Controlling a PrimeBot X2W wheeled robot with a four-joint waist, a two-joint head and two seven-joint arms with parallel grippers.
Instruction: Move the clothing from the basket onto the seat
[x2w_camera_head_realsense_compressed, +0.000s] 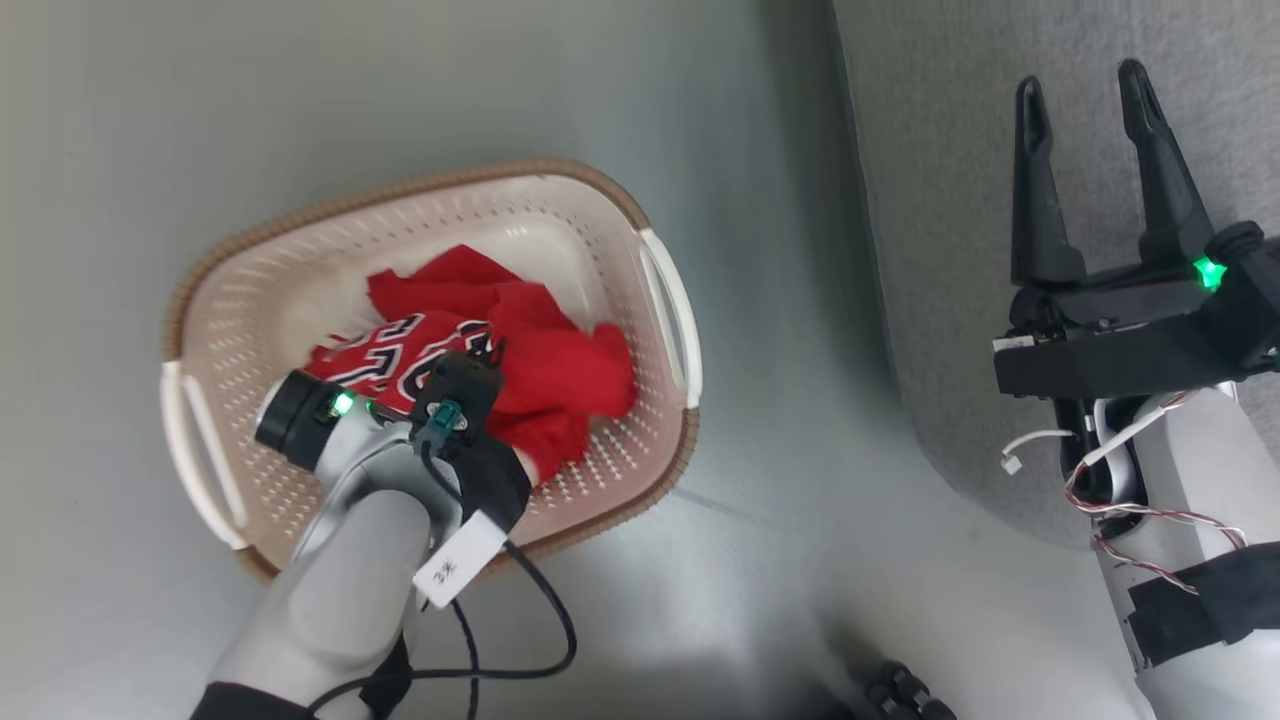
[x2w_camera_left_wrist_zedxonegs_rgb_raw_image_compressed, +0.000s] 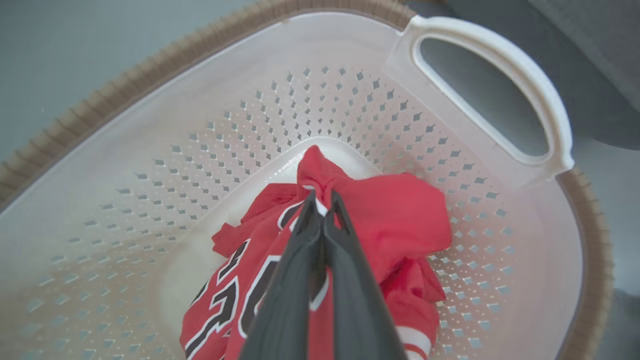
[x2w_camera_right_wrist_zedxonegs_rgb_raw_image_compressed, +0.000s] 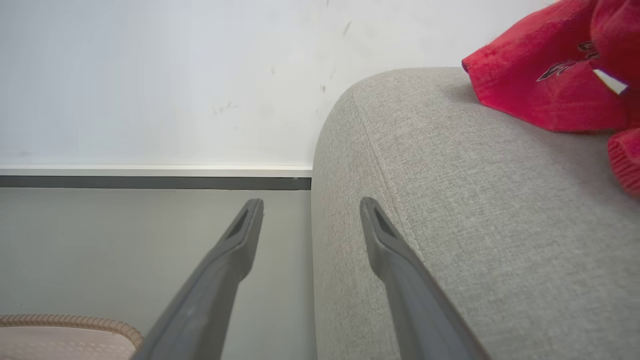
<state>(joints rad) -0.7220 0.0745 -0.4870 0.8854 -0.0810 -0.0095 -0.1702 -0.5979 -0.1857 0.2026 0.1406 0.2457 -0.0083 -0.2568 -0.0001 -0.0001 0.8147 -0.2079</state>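
One basket (x2w_camera_head_realsense_compressed: 290, 300), one seat (x2w_camera_head_realsense_compressed: 950, 200), one left end effector (x2w_camera_left_wrist_zedxonegs_rgb_raw_image_compressed: 320, 200), one right end effector (x2w_camera_head_realsense_compressed: 1083, 85), two clothing heaps (x2w_camera_head_realsense_compressed: 545, 350) (x2w_camera_right_wrist_zedxonegs_rgb_raw_image_compressed: 540, 85).

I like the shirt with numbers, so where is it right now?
In the head view the shirt lies in the basket on the left, beside the sofa, with the left claw shut on it.

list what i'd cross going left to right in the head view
white basket handle → left claw shut on the red jerseys → second basket handle → strip of floor → edge of the grey sofa → open right claw
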